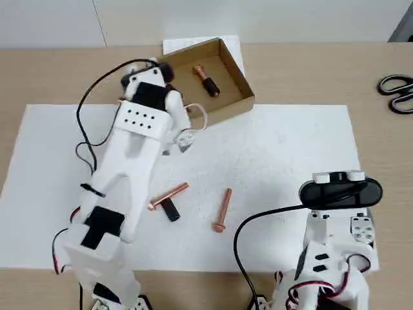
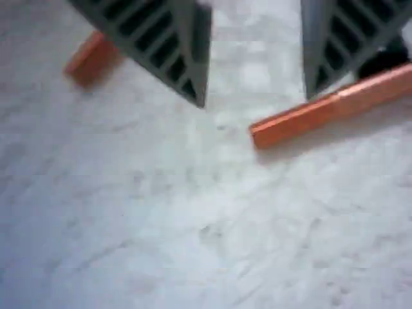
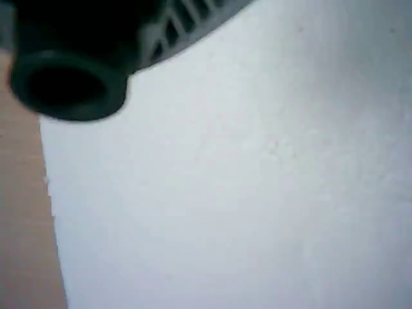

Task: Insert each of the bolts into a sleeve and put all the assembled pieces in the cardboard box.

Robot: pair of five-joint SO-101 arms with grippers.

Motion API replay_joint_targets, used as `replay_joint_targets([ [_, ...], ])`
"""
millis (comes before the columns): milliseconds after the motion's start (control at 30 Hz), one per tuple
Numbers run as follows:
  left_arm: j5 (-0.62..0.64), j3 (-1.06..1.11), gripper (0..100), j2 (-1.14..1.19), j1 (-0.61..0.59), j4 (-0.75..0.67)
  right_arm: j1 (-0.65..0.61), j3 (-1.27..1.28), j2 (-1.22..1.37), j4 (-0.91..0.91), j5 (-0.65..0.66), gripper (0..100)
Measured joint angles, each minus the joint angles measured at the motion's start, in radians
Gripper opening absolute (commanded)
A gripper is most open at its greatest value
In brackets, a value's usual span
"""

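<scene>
A cardboard box (image 1: 240, 82) at the back holds one copper bolt in a black sleeve (image 1: 208, 81). On the white mat lies a copper bolt (image 1: 169, 195) (image 2: 328, 109) with a black sleeve (image 1: 170, 210) (image 2: 386, 58) beside it. A second bolt (image 1: 222, 210) (image 2: 90, 58) lies to its right. My left gripper (image 1: 182, 139) (image 2: 254, 100) hangs open just in front of the box, above the mat and short of the bolts. My right gripper (image 3: 96, 58) sits low at the front right, over the mat's edge, apparently shut on a black sleeve (image 3: 64, 87).
The white mat (image 1: 284, 155) covers most of the wooden table. Scissors (image 1: 397, 92) lie at the far right edge. A white sheet (image 1: 193, 45) sticks out behind the box. The right arm (image 1: 339, 194) is folded at the front right.
</scene>
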Motion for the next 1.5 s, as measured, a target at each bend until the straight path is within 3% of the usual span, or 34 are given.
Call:
replay_joint_targets([
  [100,-0.265,0.066,9,0.000,-0.044,0.000,0.000,0.000,0.000,0.000,0.000,0.7],
  [267,-0.822,0.198,9,0.000,-0.055,0.000,0.000,0.000,0.000,0.000,0.000,0.7],
  [333,-0.954,0.242,9,0.000,-0.055,0.000,0.000,0.000,0.000,0.000,0.000,0.7],
  [433,-1.054,0.262,9,0.000,-0.052,0.000,0.000,0.000,0.000,0.000,0.000,0.7],
  [600,-1.097,0.262,9,0.000,-0.005,0.000,0.000,0.000,0.000,0.000,0.000,0.7],
  [1167,-1.073,0.269,10,0.000,0.058,0.000,0.000,0.000,0.000,0.000,0.000,0.7],
  [1500,-1.034,0.216,14,0.149,0.058,-0.031,0.000,0.000,0.000,0.000,0.000,0.7],
])
